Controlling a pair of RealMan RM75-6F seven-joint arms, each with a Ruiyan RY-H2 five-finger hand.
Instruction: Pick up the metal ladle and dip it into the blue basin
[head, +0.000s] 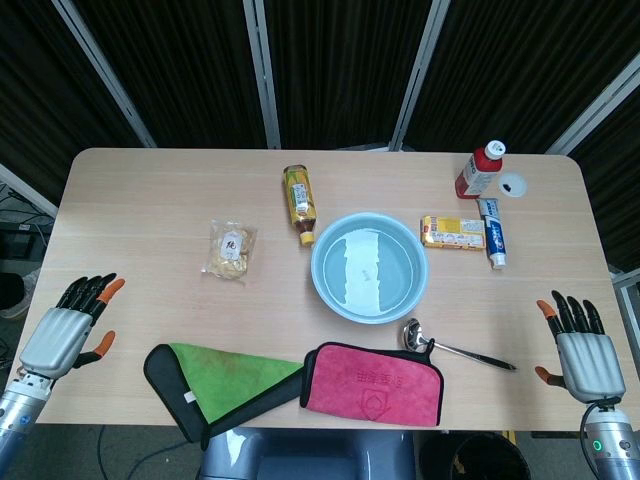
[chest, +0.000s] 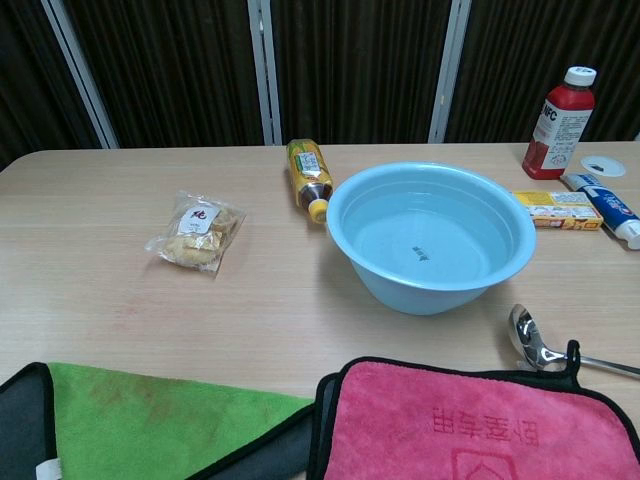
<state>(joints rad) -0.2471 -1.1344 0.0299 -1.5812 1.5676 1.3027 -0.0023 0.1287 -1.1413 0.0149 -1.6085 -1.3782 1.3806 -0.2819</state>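
Note:
The metal ladle (head: 450, 344) lies flat on the table just in front of the blue basin (head: 369, 268), bowl to the left, handle running right; the chest view shows the ladle (chest: 540, 346) beside the pink cloth's corner. The basin (chest: 432, 236) stands mid-table and is round and light blue. My left hand (head: 72, 328) hovers at the table's front left edge, fingers apart, holding nothing. At the front right edge my right hand (head: 580, 348) is likewise spread and empty, a short way right of the ladle's handle tip. Neither hand appears in the chest view.
A pink cloth (head: 373, 384) and a green cloth (head: 222, 376) lie along the front edge. A snack bag (head: 230, 251), a lying tea bottle (head: 299, 203), a red juice bottle (head: 481, 170), a yellow box (head: 453, 232) and a toothpaste tube (head: 492, 232) sit around the basin.

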